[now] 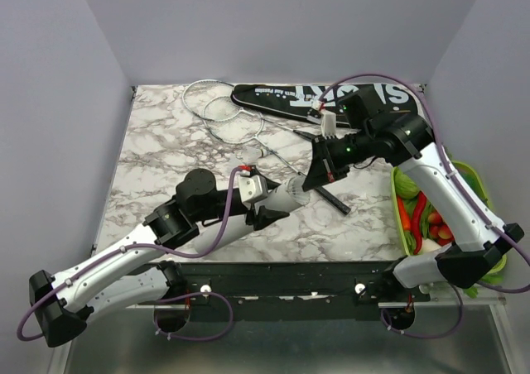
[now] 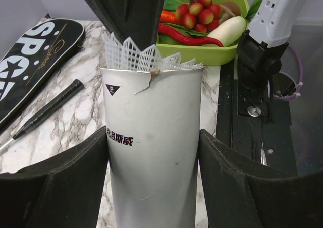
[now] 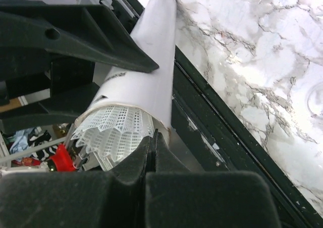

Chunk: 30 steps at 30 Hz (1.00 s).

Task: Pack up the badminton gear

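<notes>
A white tube (image 2: 151, 152) is being gripped near its open end by the left hand (image 1: 277, 198), which is clenched on it from both sides above the surface (image 1: 166, 159). In the top view its long axis is running from 8 o'clock to 2 o'clock. The open mouth is being pointed at 2 o'clock, straight at the right hand (image 1: 315, 182). That hand is being held right at the rim, where the white mesh skirt of a shuttlecock (image 2: 133, 56) is being shown above the edge. Its fingers are being pressed together with no gap showing; whether the skirt is being pinched between them cannot be told.

The black bag (image 1: 331, 101) is lying along the far edge at 12 o'clock from the hands, its length running 9 to 3. The two rackets (image 1: 224, 113) are lying outside it, with their hoops at 11 o'clock beside its narrow end. One black handle (image 1: 335, 202) is lying just below the tube's mouth and is judged the nearest obstruction. A green basket (image 2: 212, 55) of vegetables is standing at 3 o'clock, well apart.
</notes>
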### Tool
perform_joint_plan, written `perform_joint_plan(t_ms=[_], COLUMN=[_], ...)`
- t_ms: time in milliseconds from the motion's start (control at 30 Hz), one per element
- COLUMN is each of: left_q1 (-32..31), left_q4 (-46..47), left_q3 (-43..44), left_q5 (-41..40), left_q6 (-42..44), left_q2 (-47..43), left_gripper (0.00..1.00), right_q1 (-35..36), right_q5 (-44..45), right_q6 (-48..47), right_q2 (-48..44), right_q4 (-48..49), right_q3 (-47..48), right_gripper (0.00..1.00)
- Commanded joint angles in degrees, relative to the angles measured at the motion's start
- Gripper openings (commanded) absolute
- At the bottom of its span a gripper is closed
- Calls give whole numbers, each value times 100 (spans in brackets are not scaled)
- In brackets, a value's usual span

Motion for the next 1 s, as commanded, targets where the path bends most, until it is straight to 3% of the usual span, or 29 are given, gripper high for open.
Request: perform_joint_plan(t_ms=[0, 267, 633, 667, 700, 800, 900, 967], left_q1=[-66, -84, -75, -75, -75, -75, -75, -75], left_q4=[285, 311, 381, 381, 338, 144, 30, -136], left_q3=[72, 204, 327, 336, 345, 380, 310, 205], left_q5=[72, -313, -903, -938, -956, -1140, -1237, -1386], left_q6=[28, 212, 371, 414, 467, 634, 678, 652], left_q2=[118, 259, 295, 286, 268, 225, 119, 58], left_gripper=[0, 0, 0, 0, 0, 0, 0, 0], right_q1=[259, 822, 1147, 1139, 1147, 1138, 1121, 1068], right_q5=[383, 1067, 1526, 1518, 1526, 1684, 1772, 1860], right_q6=[262, 394, 605, 605, 571, 605, 597, 535], right_q2=[234, 664, 648, 639, 604, 455, 410, 506], right_q4=[-23, -137, 118, 109, 92, 21, -163, -434], right_q3=[414, 450, -314, -314, -297, -96, 440, 843], right_gripper=[1, 1, 1, 7, 20, 44, 57, 59])
